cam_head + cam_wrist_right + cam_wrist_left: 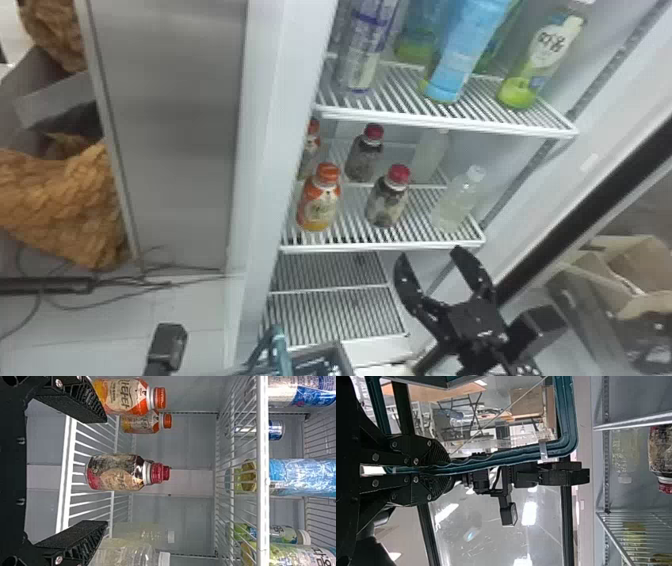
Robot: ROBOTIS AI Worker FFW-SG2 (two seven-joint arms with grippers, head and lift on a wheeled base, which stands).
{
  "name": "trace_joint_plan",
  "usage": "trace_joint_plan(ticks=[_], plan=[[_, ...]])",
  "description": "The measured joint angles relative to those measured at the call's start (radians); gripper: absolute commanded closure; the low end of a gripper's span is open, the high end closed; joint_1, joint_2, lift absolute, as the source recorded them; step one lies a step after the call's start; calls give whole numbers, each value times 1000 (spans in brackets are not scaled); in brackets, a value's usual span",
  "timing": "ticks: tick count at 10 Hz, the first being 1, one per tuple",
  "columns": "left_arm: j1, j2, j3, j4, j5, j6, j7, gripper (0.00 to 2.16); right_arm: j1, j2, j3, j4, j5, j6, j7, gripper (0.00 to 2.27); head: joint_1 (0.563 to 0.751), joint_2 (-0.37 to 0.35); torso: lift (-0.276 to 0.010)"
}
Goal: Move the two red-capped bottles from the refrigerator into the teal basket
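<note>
Wire shelf [382, 247] w/ 2 red-cap btls [386, 204], 2 orange-cap btls [320, 206], clear btls [455, 204]

Bright, even light fills the upper refrigerator [282, 125], while the bottom shelf [345, 317] sits dimmer in the head view. The steel panel [170, 165] beside it carries a dull, banded sheen. In the left wrist view, hard white glare breaks across the glass pane [546, 538]. In the right wrist view, the shelf's front bar [262, 506] gleams pale against the softly shaded back wall [178, 514].
</note>
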Motion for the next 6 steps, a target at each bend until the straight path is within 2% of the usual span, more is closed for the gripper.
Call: trace_joint_plan(ticks=[6], plan=[[-2, 4, -2, 3, 2, 7, 5, 1085, -11, -3, 10, 20, -14, -4, 0, 99, 695, -350, -228]])
